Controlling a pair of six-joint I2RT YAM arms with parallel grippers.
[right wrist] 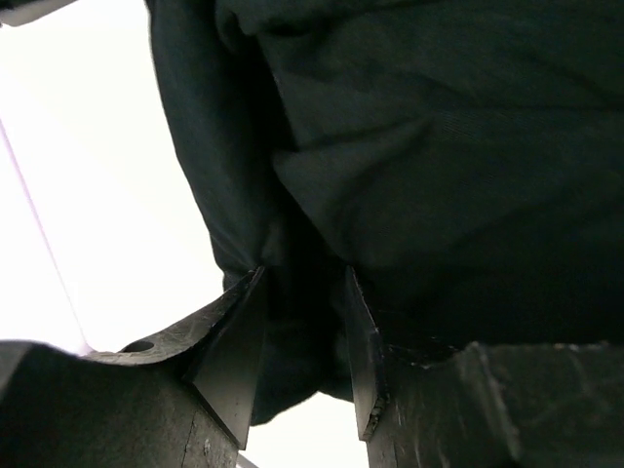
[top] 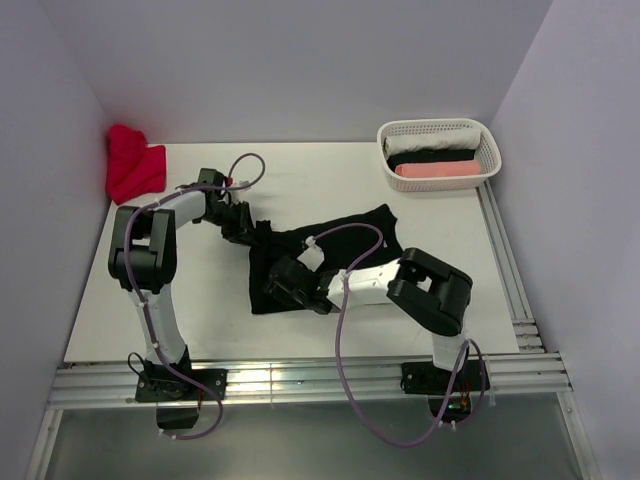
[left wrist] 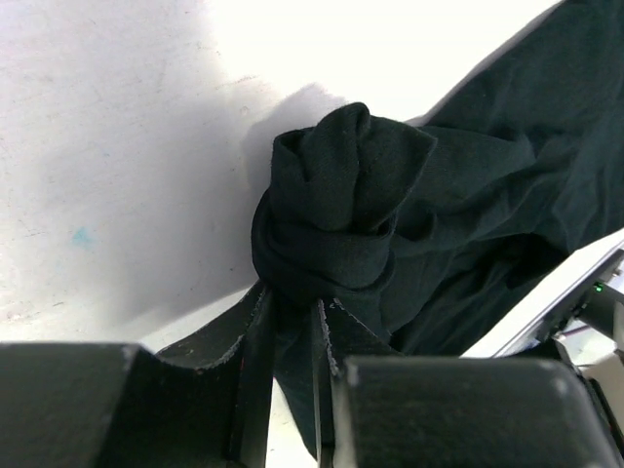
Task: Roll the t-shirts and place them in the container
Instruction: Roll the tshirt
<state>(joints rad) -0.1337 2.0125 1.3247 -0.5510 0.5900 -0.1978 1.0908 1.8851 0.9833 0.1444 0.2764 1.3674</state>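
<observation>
Partly under right gripper, black t-shirt.

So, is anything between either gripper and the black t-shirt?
Nothing visible. The left gripper pinches a fold of the black t-shirt just below its bunched end, and the right gripper has the same cloth between its fingers.

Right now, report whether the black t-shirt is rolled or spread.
Partly rolled: the black t-shirt is bunched at the left gripper, otherwise spread loosely.
</observation>
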